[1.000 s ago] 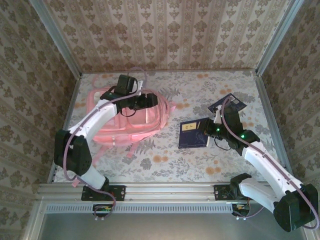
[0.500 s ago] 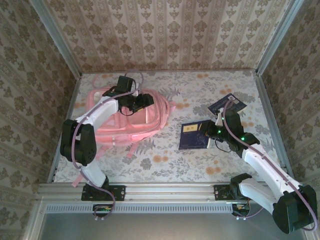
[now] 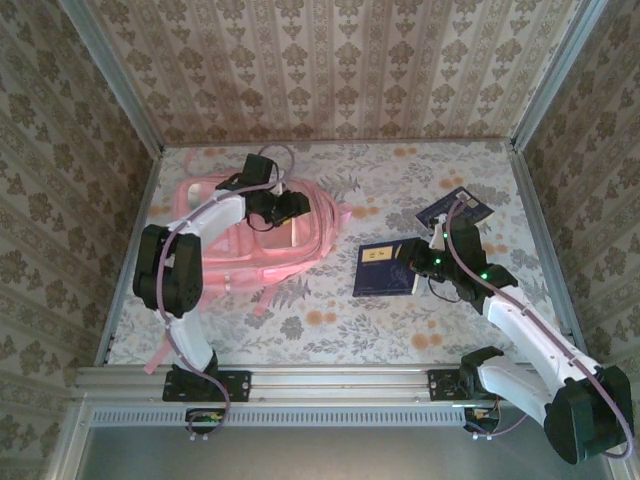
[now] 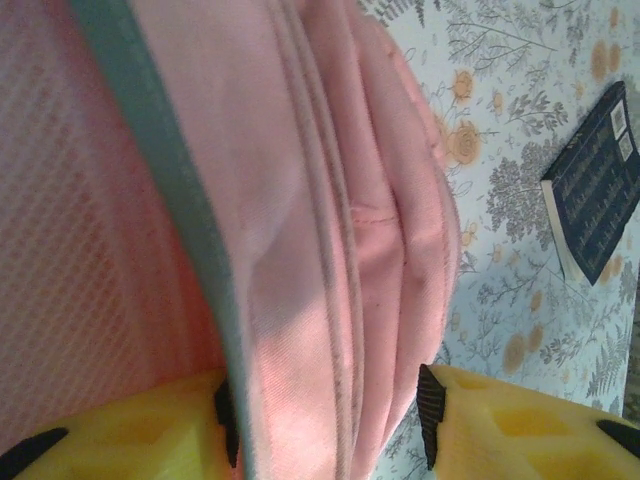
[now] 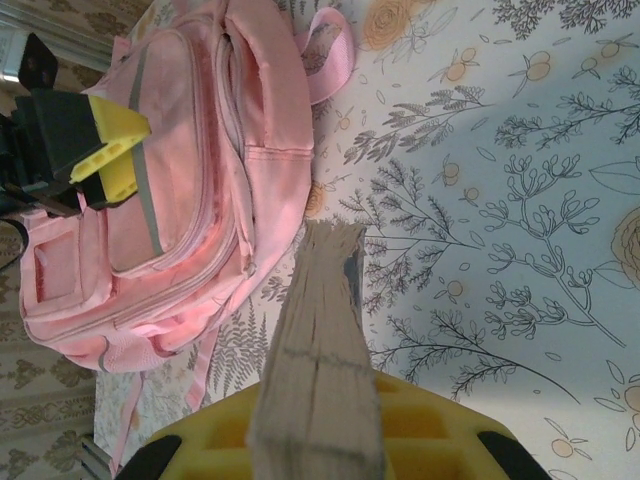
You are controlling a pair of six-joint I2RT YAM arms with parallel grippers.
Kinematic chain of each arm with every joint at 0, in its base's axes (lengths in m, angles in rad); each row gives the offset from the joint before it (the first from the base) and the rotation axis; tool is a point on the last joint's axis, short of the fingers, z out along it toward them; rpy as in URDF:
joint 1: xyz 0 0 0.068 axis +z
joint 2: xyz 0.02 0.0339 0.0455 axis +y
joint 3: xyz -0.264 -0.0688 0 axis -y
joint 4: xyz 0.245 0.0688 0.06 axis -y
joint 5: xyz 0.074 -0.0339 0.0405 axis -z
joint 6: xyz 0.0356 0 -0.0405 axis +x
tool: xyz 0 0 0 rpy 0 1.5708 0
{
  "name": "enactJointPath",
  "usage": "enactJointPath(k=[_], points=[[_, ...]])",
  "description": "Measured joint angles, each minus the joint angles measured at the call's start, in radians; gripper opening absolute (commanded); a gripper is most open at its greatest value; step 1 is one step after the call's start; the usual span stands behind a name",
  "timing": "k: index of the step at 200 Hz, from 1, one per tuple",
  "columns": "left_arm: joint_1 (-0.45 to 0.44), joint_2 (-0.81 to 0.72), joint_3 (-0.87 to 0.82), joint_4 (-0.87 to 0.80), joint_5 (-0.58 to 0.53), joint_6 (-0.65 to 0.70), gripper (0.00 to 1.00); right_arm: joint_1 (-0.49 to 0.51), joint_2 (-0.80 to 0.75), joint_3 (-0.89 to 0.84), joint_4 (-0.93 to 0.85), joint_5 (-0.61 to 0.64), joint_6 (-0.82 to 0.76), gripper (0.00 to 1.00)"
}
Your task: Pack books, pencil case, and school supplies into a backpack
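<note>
The pink backpack (image 3: 240, 250) lies at the table's left. My left gripper (image 3: 288, 208) is at its upper right edge. In the left wrist view a thick fold of the backpack (image 4: 330, 250) sits between the jaws: the left pad (image 4: 227, 420) is against the cloth and the right pad (image 4: 430, 415) is just off it, so the gripper is open. My right gripper (image 3: 418, 262) is shut on a dark navy book (image 3: 383, 268) at mid table. The right wrist view shows that book's page edge (image 5: 320, 340) pointing toward the backpack (image 5: 200, 180). A second navy book (image 3: 455, 210) lies further back on the right.
Patterned walls close in the table on three sides, and a metal rail (image 3: 330, 382) runs along the near edge. A pink strap (image 3: 268, 298) trails from the backpack toward the front. Bare flowered tabletop (image 3: 340, 330) separates the backpack from the held book.
The left arm has folded in closer to the backpack and its jaws have narrowed round the fold. The right gripper has kept its book in about the same place.
</note>
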Motion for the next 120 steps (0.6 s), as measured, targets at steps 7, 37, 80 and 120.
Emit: enactJointPath(k=[7,37,80,120], points=[[-0.006,0.009,0.016,-0.006,0.000,0.005,0.44,0.000,0.006,-0.001,0.002,0.000,0.002,0.00],[-0.033,0.053,0.083,-0.066,-0.039,0.053,0.24,0.000,0.025,-0.004,0.002,-0.004,0.009,0.00],[-0.101,0.114,0.200,-0.224,-0.218,0.193,0.06,-0.006,0.021,-0.003,-0.005,-0.004,0.022,0.00],[-0.158,0.103,0.270,-0.355,-0.285,0.317,0.00,-0.011,-0.027,0.031,-0.071,0.020,0.013,0.00]])
